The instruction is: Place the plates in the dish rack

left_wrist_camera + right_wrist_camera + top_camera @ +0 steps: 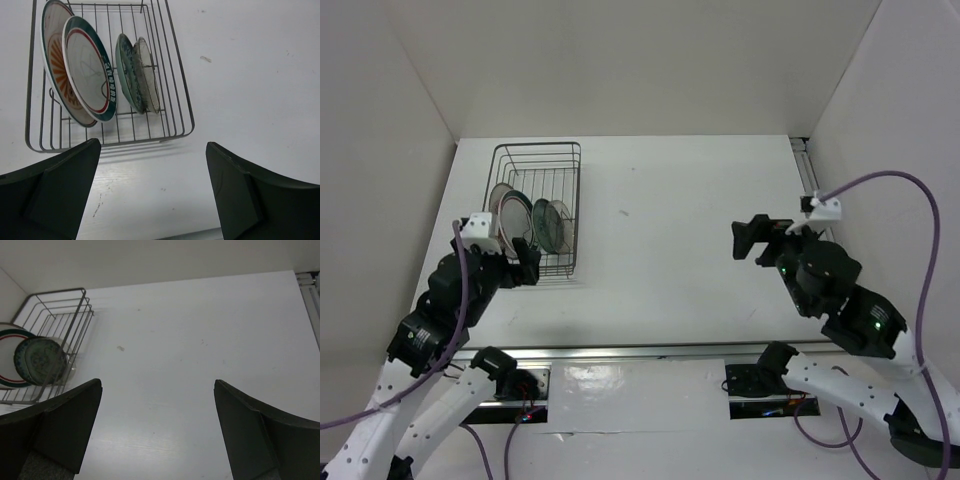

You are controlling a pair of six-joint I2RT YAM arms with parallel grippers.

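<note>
Four small round plates stand on edge in the near half of the rectangular grey wire dish rack [183, 85], each slotted between its wire dividers and tilted a little. Seen from the left wrist, they run left to right. First is the white plate with an orange sunburst centre [61, 75]. The white plate with a dark rim band and thin red ring [90, 70] leans close in front of it and overlaps it. After a gap comes the teal-blue patterned plate [127, 70], with the translucent grey-beige plate [149, 70] just beside it. The rack sits on the left, far part of the white tabletop [670, 220], its long side running away from the arms. The left gripper [152, 145] hovers just short of the rack's near end, aimed at the plates, its dark fingers [65, 190] spread wide and holding nothing. The right gripper [157, 385] hangs over bare table well to the right of the rack, its jaws likewise wide apart and empty, facing left towards the rack. A purple cable [910, 190] loops from the right arm, and plain white walls close in the table on three sides.
</note>
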